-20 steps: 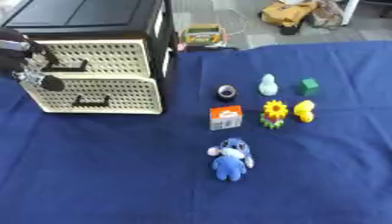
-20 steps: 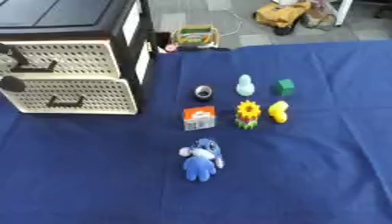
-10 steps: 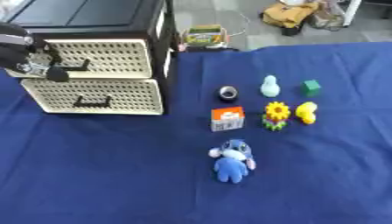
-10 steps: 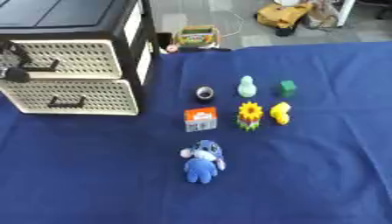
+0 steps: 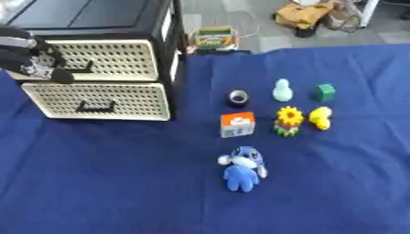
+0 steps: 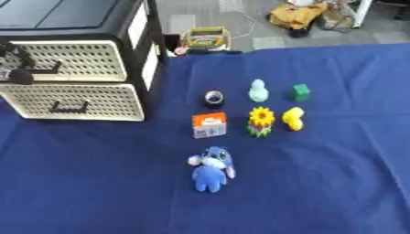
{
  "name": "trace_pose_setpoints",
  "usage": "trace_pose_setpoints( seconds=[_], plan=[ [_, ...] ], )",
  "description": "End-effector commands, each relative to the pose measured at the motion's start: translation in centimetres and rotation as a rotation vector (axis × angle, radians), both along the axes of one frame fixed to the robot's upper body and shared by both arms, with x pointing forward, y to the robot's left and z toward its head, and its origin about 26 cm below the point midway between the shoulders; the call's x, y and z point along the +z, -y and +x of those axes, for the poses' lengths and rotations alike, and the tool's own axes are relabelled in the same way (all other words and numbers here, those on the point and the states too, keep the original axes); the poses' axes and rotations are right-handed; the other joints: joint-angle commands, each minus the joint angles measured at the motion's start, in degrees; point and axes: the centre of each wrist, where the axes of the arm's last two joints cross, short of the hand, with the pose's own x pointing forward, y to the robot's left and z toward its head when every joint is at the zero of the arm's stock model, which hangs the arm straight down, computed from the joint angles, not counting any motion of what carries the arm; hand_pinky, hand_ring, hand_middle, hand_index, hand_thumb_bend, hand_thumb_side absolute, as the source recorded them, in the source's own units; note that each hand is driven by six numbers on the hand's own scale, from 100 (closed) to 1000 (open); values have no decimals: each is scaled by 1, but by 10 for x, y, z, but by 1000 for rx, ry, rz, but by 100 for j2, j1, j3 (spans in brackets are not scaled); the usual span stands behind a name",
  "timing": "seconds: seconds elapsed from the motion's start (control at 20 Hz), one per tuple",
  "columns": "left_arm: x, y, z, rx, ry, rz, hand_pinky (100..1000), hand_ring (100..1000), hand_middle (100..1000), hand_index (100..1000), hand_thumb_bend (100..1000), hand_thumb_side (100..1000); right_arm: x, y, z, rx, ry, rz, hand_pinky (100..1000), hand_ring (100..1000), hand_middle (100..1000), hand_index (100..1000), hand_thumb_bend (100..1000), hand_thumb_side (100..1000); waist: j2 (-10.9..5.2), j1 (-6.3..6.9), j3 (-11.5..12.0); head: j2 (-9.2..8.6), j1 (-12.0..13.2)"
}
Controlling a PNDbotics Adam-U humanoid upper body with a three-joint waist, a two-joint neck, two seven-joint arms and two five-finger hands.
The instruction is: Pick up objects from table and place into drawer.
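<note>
A black cabinet [image 5: 172,27] with two cream perforated drawers stands at the back left of the blue cloth. My left hand [image 5: 30,60] is at the upper drawer [image 5: 112,57], its fingers curled round the left end of the black handle [image 5: 83,69]. The lower drawer [image 5: 100,100] is shut. To the right lie a black tape roll [image 5: 238,98], a mint figure [image 5: 282,90], a green cube [image 5: 324,92], an orange and white box [image 5: 238,124], a sunflower toy [image 5: 289,120], a yellow duck [image 5: 320,117] and a blue plush toy [image 5: 243,169]. My right hand shows in no view.
The blue cloth [image 5: 104,183] covers the whole table. Past the far edge, on the floor, sit a colourful box [image 5: 214,37] and a yellow bag [image 5: 307,12].
My left hand has moved a little along the upper drawer front and shifted towards the handle. The objects on the cloth have not moved.
</note>
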Motion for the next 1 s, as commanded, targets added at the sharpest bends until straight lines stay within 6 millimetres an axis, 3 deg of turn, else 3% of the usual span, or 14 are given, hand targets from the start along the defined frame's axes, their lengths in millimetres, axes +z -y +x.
trace_pose_setpoints(
  seconds=[0.05, 0.55, 1.0],
  plan=[
    [13, -6, -4, 12, 28, 22, 100, 100, 100, 948, 1000, 1000, 9, 1, -4, -9, 27, -24, 628, 622, 579, 813, 195, 945, -80, -18, 13, -31, 6],
    [16, 6, -7, -68, 42, 37, 100, 100, 100, 948, 1000, 1000, 8, 0, -4, -6, 22, -20, 629, 622, 578, 813, 195, 943, -93, -9, 38, -26, 25],
    [-1, 5, 3, -30, -3, 92, 100, 100, 100, 952, 1000, 1000, 9, 0, -3, -1, 28, -18, 629, 621, 577, 813, 197, 943, -61, -8, -13, -73, 52]
  ],
)
